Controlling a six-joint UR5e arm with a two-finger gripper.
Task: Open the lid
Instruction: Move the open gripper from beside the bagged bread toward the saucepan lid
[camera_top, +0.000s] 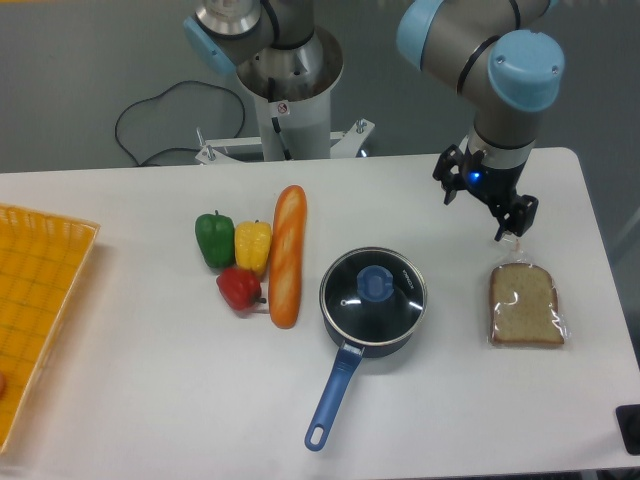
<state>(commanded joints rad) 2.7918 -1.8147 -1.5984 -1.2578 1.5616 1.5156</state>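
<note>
Glass lid (373, 291) (round, metal-rimmed, blue knob) sits on the saucepan (345, 370); tool (487, 203) hangs apart, fingers spread, empty

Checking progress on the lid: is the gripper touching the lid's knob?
Apart. The camera view shows the gripper up by the bagged bread slice, with bare table between it and the blue knob of the lid.
</note>
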